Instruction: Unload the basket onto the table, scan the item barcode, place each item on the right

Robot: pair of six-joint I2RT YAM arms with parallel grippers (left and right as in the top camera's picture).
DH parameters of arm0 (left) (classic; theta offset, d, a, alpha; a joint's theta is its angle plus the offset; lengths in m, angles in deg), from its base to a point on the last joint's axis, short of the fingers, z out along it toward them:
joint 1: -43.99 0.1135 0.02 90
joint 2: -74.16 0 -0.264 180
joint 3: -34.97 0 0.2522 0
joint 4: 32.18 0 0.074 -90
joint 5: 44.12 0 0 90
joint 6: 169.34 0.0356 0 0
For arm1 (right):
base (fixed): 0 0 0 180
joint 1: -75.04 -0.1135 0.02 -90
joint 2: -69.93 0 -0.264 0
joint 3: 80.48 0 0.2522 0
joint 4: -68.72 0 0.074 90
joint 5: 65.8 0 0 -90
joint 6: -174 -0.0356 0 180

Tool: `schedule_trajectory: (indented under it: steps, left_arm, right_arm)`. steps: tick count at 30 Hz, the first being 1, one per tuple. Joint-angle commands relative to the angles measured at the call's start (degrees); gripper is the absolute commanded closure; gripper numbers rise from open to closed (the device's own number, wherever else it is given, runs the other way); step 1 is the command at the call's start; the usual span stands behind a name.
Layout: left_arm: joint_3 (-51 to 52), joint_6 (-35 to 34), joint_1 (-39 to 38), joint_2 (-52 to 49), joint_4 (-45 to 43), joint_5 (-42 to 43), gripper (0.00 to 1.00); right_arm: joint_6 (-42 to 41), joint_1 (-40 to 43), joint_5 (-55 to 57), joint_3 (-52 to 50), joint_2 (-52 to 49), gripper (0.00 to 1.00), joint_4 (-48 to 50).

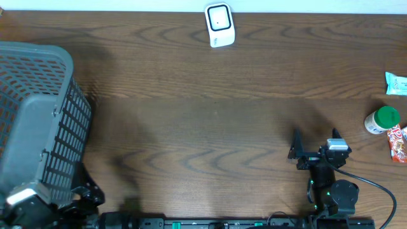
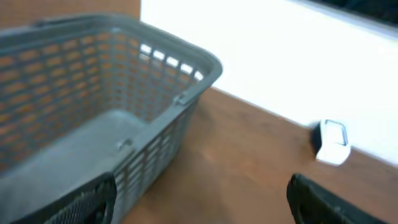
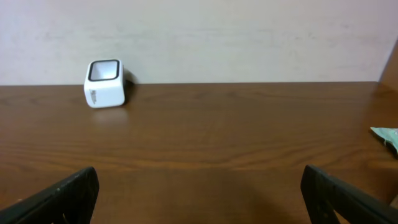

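My left gripper point(image 2: 199, 190) stood wide and empty by the grey basket point(image 1: 38, 121). The white scanner point(image 1: 220, 25) sat far back, centre. My right gripper point(image 1: 316, 142) gaped empty, with the green-capped bottle point(image 1: 381, 119), teal packet point(image 1: 395, 83) and red packet point(image 1: 398, 144) off to its right.

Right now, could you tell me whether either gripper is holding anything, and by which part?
Nothing is held: the left gripper and the right gripper both stand open and empty.
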Motion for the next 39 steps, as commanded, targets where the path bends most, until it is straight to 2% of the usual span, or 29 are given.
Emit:
schedule_trajectory:
  steps: [1, 9, 14, 25, 39]
  left_arm:
    - [12.28, -1.55, 0.17, 6.16, -8.9, 2.47, 0.12]
    - [37.35, -1.62, 0.17, 10.54, -37.57, 7.37, 0.12]
    - [48.24, -1.95, -1.11, 10.54, -49.2, 6.84, 0.12]
    - [58.18, -1.97, -3.39, 13.2, -52.35, 0.81, 0.12]
    - [60.81, -0.92, -3.37, 13.18, -53.33, 0.68, 0.12]
  right_arm:
    - [-0.57, -0.02, 0.26, -0.04, 0.31, 0.01, -0.26]
    - [-0.59, -0.02, 0.26, -0.04, 0.31, 0.01, -0.28]
    - [-0.59, -0.02, 0.26, -0.04, 0.31, 0.01, -0.28]
    - [-0.59, -0.02, 0.26, -0.04, 0.31, 0.01, -0.26]
    - [-0.59, -0.02, 0.24, -0.04, 0.31, 0.01, -0.28]
